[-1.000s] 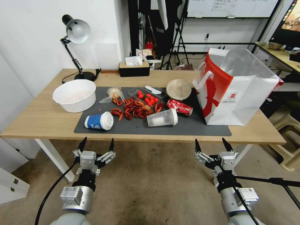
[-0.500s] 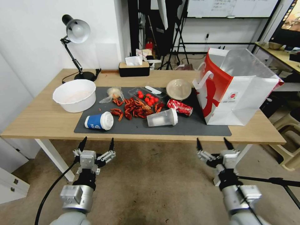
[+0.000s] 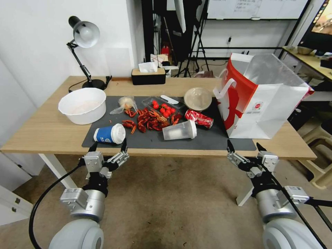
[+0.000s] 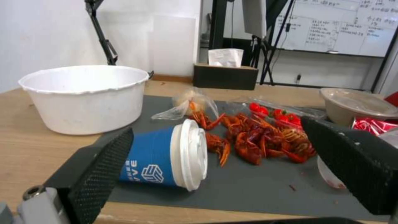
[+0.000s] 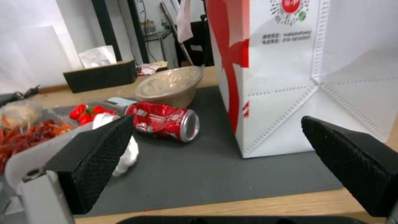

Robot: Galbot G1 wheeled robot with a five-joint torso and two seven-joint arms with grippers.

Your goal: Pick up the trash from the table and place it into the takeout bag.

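On the dark grey mat (image 3: 214,141) of the table (image 3: 41,131) lies the trash. It is a blue-and-white paper cup (image 3: 110,134) on its side, a clear plastic cup (image 3: 180,130) on its side, a crushed red soda can (image 3: 199,118), a beige lidded bowl (image 3: 197,98) and a small clear plastic bag (image 3: 123,103). The takeout bag (image 3: 263,100) stands upright and open at the mat's right end. My left gripper (image 3: 108,147) is open at the table's front edge, just before the paper cup (image 4: 166,157). My right gripper (image 3: 244,147) is open at the front edge, facing the can (image 5: 166,121) and the bag (image 5: 282,77).
A heap of red crayfish shells (image 3: 148,121) and a tray of cherry tomatoes (image 3: 164,109) lie mid-mat. A white basin (image 3: 82,105) sits at the left, a desk lamp (image 3: 84,34) and a black tissue box (image 3: 148,76) at the back. Bare floor lies under both arms.
Both grippers have risen a little at the table's front edge. The right one has also shifted to the right. Nothing on the table has moved.
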